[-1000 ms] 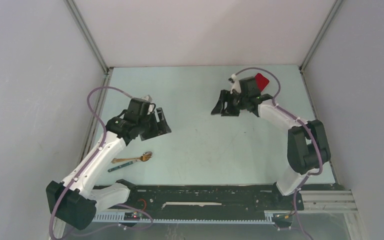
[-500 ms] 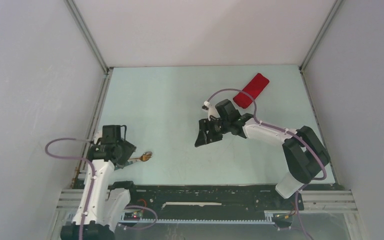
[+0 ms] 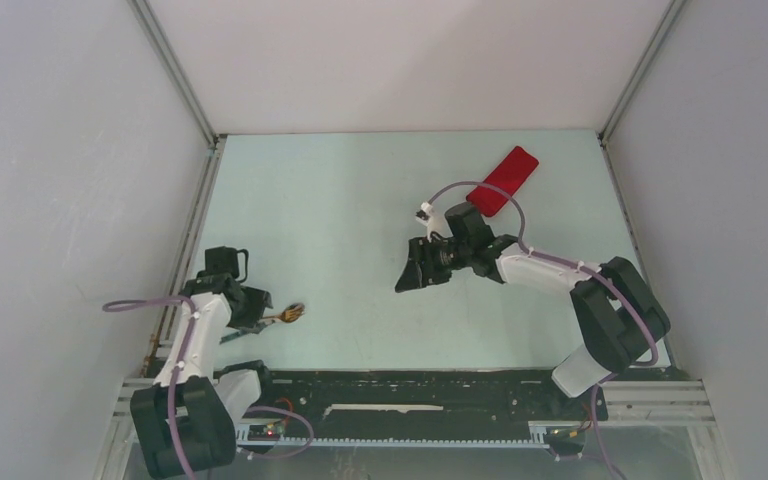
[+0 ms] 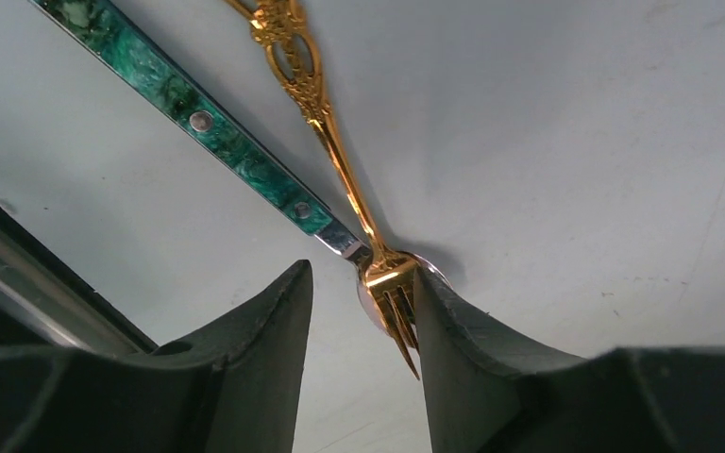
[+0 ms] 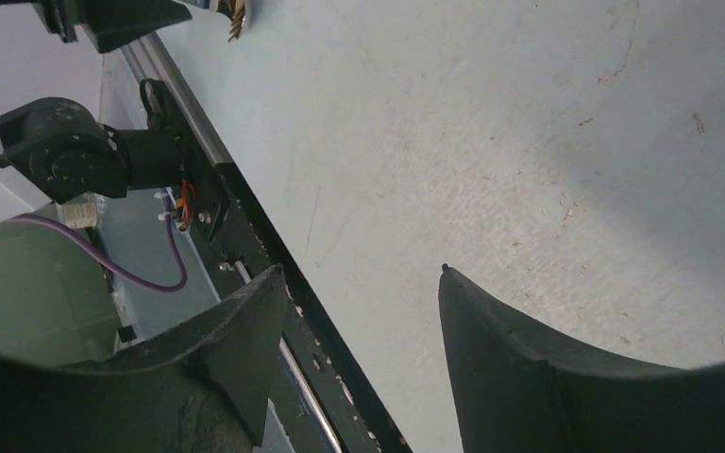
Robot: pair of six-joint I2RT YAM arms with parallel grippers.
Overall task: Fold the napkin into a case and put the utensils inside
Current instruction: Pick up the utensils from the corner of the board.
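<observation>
Straddling the fork (image 4: 338, 160) tines, half-wide, the left jaws could also catch the teal stick (image 4: 198, 118) tip crossing beneath and skew both; right jaws gape empty, red case (image 3: 503, 180) well behind them.

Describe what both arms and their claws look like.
Both arms share one build: the left arm and the right arm have smooth white link shells between bulky black joint housings. A thin purple cable loops freely alongside each. The left claw and the right claw each have two matte black fingers with curved, tapering tips. No markings are visible.
</observation>
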